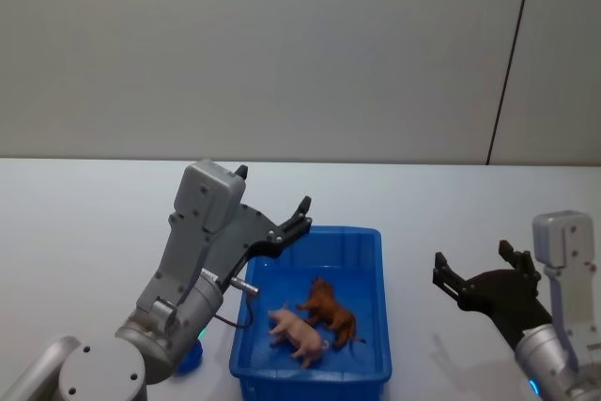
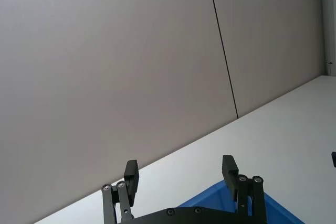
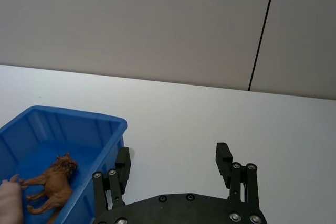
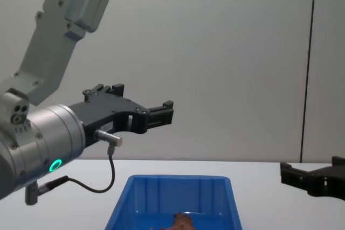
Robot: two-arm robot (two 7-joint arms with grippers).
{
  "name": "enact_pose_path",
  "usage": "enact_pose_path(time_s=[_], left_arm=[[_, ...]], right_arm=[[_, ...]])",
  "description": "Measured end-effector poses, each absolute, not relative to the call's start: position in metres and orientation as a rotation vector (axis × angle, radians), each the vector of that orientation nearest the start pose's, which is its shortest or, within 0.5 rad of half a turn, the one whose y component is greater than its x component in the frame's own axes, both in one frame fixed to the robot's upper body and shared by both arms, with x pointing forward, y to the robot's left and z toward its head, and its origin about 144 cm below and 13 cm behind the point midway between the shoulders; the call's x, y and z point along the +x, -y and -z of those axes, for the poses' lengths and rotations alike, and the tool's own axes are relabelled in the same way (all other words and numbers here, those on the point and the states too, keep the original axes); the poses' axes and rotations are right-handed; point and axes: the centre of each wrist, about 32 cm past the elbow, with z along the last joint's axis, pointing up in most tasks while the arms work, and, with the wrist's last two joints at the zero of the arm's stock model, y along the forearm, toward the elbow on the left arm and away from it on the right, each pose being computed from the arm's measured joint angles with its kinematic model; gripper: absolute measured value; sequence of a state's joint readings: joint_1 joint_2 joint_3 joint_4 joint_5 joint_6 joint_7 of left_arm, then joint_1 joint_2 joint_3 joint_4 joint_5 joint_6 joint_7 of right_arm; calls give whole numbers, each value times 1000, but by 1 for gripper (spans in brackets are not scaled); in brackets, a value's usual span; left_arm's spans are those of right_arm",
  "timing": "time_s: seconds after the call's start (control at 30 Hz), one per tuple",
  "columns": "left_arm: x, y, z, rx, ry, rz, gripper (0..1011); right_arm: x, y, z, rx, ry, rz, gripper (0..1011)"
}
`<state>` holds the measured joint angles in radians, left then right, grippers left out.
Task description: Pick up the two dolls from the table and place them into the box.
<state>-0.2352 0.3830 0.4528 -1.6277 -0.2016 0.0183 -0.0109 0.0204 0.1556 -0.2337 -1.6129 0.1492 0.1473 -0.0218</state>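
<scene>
The fuzzy brown doll and pale pink doll seemingly lie in our blue plastic box, nearer the spread left fingers than the spread right fingers.

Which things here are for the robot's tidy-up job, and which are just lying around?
For the job: brown doll and pink doll, both lying in the blue bin; white table; left gripper, open, raised by the bin's left side; right gripper, open, right of the bin.

Just lying about: a small blue thing left of the bin, partly hidden; grey wall behind.
</scene>
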Motion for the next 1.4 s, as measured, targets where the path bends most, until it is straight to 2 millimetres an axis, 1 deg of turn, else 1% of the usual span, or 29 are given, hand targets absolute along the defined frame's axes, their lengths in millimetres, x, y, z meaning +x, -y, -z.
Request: enact_pose_path(time_s=[0.37,1.0,1.4], left_arm=[[485,-205,-1205,84,203,-1149,1001],[458,-220,-1194,112,14,-1258,1001],[449,-228,-1190,167,-83,-1292,1001]], right_arm=[[453,201,-1152,-112,-74,1377,1001],[451,203,-1151,-115,-74,1389,1001],[451,204,-1151,-115,-73,1391,1001]])
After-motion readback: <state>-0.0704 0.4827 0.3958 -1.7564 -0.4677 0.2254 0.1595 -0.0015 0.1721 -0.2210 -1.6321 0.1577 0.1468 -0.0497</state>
